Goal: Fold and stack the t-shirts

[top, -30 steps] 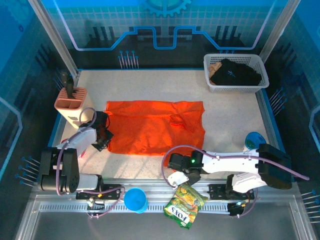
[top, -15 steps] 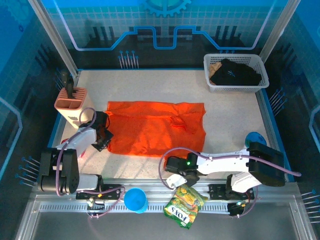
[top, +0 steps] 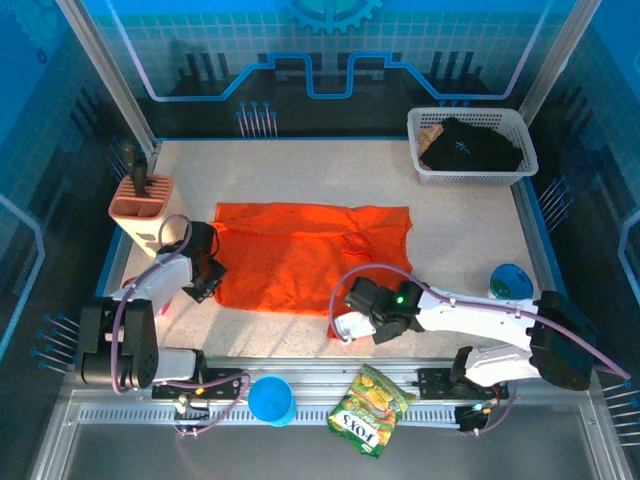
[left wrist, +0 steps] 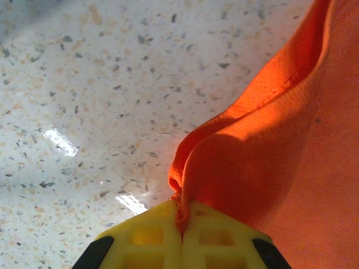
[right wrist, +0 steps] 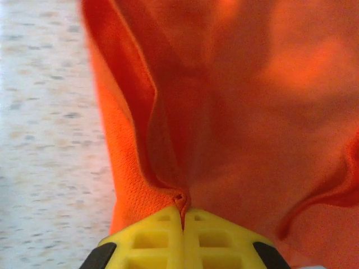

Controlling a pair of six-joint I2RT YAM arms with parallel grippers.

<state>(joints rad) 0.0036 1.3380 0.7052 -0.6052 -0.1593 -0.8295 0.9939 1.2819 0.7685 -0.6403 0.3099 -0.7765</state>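
The orange t-shirt [top: 300, 255] lies spread mid-frame on the desk [top: 460, 245]. The left pincer [left wrist: 182, 221] and right pincer [right wrist: 183, 216] are each clamped tight on its edge. What looks like a black t-shirt [top: 470, 148] sits in the upper-right basket [top: 470, 176].

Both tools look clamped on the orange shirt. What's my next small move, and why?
Probably lift both tools slightly together. The left tool is shut on a fold at the left edge of the plain bright orange cloth t-shirt, the right tool is shut on its near hem, and the rest lies flat on the speckled table. A small lift should free that side for folding.
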